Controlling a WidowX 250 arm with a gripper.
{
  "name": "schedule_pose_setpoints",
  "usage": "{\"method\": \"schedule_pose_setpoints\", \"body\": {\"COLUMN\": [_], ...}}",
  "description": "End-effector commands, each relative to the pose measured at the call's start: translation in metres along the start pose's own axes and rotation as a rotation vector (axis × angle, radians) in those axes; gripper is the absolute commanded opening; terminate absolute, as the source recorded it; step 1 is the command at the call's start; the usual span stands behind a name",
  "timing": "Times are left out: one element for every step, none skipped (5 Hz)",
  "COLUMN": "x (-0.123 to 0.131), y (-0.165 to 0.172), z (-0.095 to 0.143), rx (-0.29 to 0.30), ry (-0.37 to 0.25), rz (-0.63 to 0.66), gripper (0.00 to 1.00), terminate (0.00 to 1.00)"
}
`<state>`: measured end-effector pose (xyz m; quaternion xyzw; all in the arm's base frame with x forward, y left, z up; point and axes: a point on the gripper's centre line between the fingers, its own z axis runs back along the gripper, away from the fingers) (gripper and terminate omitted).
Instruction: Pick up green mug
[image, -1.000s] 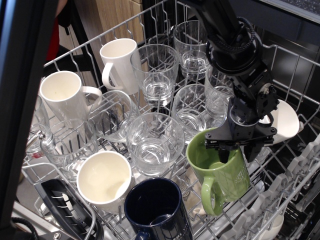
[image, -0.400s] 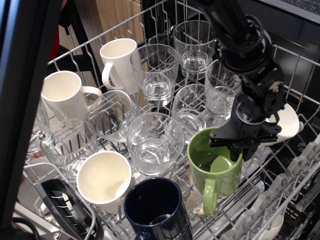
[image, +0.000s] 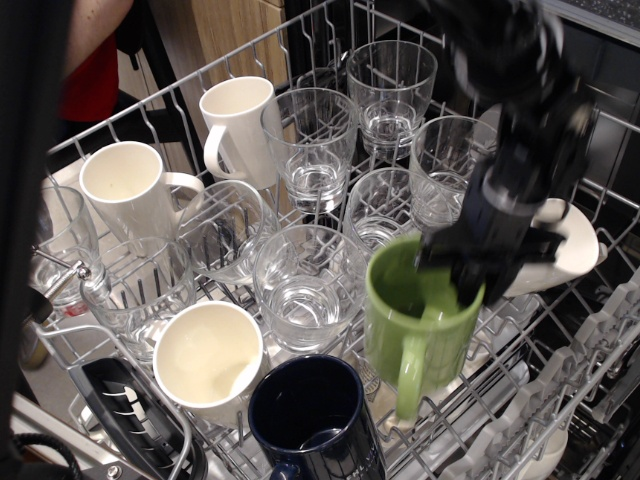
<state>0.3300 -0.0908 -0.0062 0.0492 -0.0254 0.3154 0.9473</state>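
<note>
The green mug (image: 410, 330) is olive-green and glossy, with its loop handle facing the front. It sits upright at the right of the dishwasher rack (image: 585, 345), blurred by motion, and seems raised a little off the wires. My black gripper (image: 466, 284) comes down from the upper right. It is shut on the mug's right rim, with one finger inside the mug and one outside.
A dark navy mug (image: 315, 415) stands just left of and in front of the green mug. A glass (image: 310, 280) stands close on its left, with more glasses behind. White mugs (image: 208, 360) (image: 125, 185) (image: 238, 120) stand at the left. A white bowl (image: 568, 245) lies behind the gripper.
The green mug was tilted and now stands upright. It has shifted left and slightly up with the gripper on its rim. The arm is blurred by motion.
</note>
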Motion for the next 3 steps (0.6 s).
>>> {"method": "schedule_pose_setpoints", "body": {"x": [0.027, 0.020, 0.013], "y": [0.000, 0.006, 0.012], "z": [0.107, 0.128, 0.144], "rx": [-0.104, -0.082, -0.129], "ry": [0.026, 0.112, 0.080], "rz": [-0.038, -0.076, -0.104], "gripper": [0.00, 0.00, 0.00], "terminate": [0.00, 0.00, 1.00]}}
